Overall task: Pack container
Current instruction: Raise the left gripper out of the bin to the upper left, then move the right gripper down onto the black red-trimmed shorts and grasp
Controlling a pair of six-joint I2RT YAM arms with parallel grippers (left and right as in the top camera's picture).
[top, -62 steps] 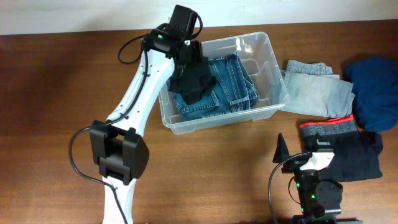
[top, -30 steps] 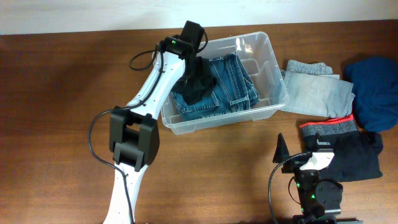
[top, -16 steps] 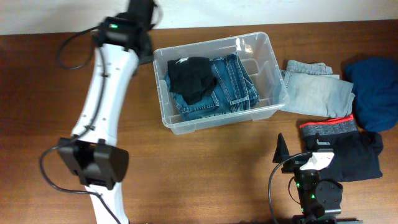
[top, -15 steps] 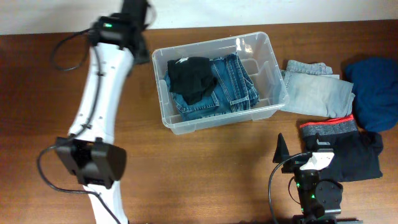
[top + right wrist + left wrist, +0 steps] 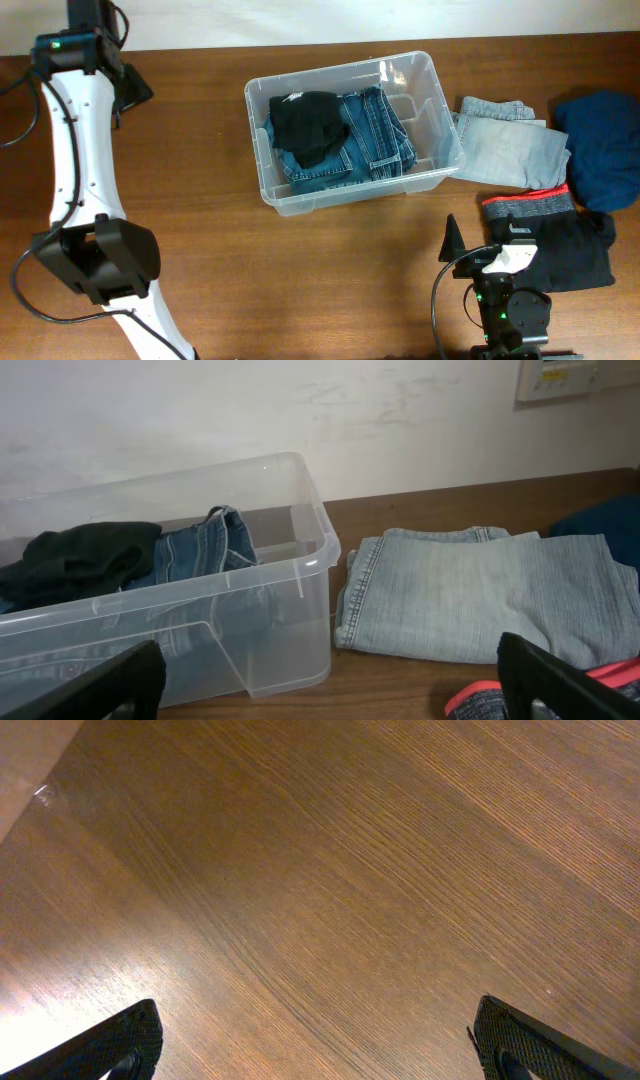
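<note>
The container (image 5: 352, 196) stands at the upper centre of the overhead frame, with folded blue jeans (image 5: 372, 135) inside and a black garment (image 5: 310, 125) on top of them. The left gripper (image 5: 320, 1038) hangs at the upper left over bare table (image 5: 350, 870), its jaws wide and empty. The right gripper (image 5: 335, 680) sits at the lower right, jaws also wide with nothing between them. The packing looks partly done. The light jeans (image 5: 505, 145) just right of the container seem the next piece, and that calls for a reach and a firm pinch on the fold.
</note>
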